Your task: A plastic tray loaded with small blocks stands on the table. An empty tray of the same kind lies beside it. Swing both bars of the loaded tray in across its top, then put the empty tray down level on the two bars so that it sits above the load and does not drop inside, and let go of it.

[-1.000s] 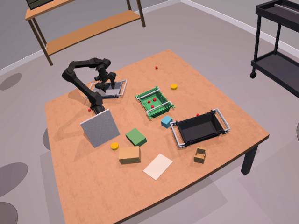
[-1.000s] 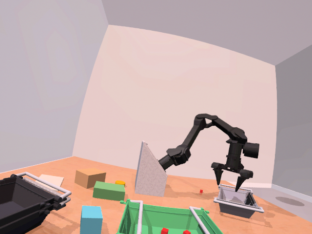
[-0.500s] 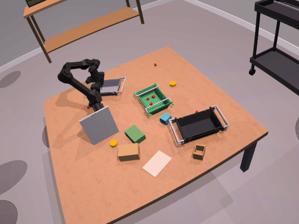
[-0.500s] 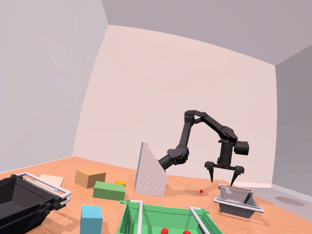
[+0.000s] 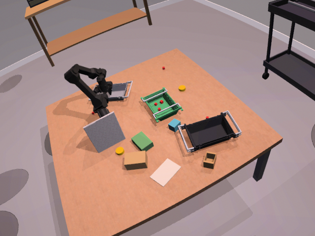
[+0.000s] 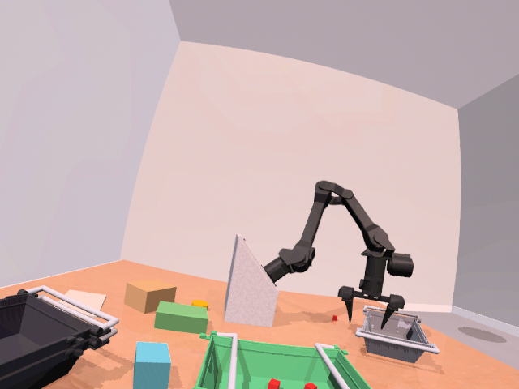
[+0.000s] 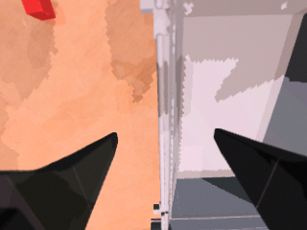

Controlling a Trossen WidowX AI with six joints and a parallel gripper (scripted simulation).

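The black parallel-jaw gripper [image 6: 366,324] [image 7: 165,134] was fully open and unloaded, its fingertips straddling, in the wrist view, the left-side wall of the grey rectangular plastic tray [image 5: 121,98] [image 6: 393,349] [image 7: 230,110]. In the top view, from the grey tray, the green plastic tray [image 5: 166,117] [image 6: 276,349] stood at four o'clock, three red cubes [image 5: 159,109] [image 6: 273,383] inside, both light-grey bars [image 5: 166,110] [image 6: 233,360] across its top.

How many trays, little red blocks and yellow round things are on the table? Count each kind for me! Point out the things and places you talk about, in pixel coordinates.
Trays, one green [image 5: 169,115] [image 6: 276,356], one gray [image 5: 119,88] [image 6: 392,348] [image 7: 216,38], one black [image 5: 209,132] [image 6: 45,343]: 3
Red blocks inside the green tray [image 5: 161,102] [image 6: 273,383]: 3
Red blocks loose on the table [image 5: 163,66] [image 6: 332,316] [image 7: 38,9]: 3
Yellow round things [image 5: 181,88] [image 6: 199,304]: 2
Total that I can see: 11
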